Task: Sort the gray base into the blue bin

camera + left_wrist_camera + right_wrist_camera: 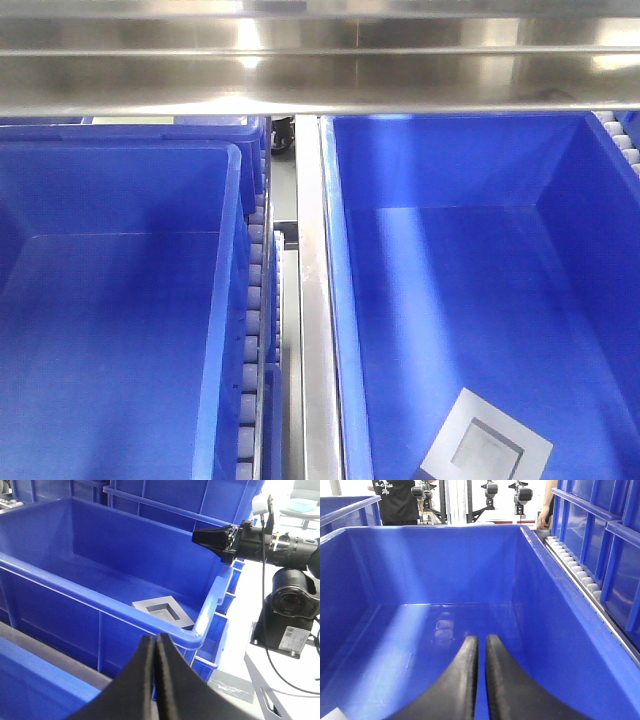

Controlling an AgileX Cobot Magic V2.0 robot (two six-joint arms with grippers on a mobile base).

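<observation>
One gray base (pixel 486 446) lies flat on the floor of the blue bin (pixel 338 300), near its front edge, with its square recess facing up. The left wrist view shows the same block (pixel 163 611) resting inside the bin wall (pixel 100 625), close to the rounded corner. The left gripper (pixel 154 645) hangs outside that rim with its two dark fingers pressed together and nothing between them. The right gripper (pixel 481 652) is held level at the front of the bin, its fingers nearly touching with only a thin slit, also empty; a pale corner of the block (pixel 332 714) shows at the lower left. Judging by this, the sorting looks done: the block sits in the bin and neither gripper holds it. What seems left is only pulling the arms clear.
</observation>
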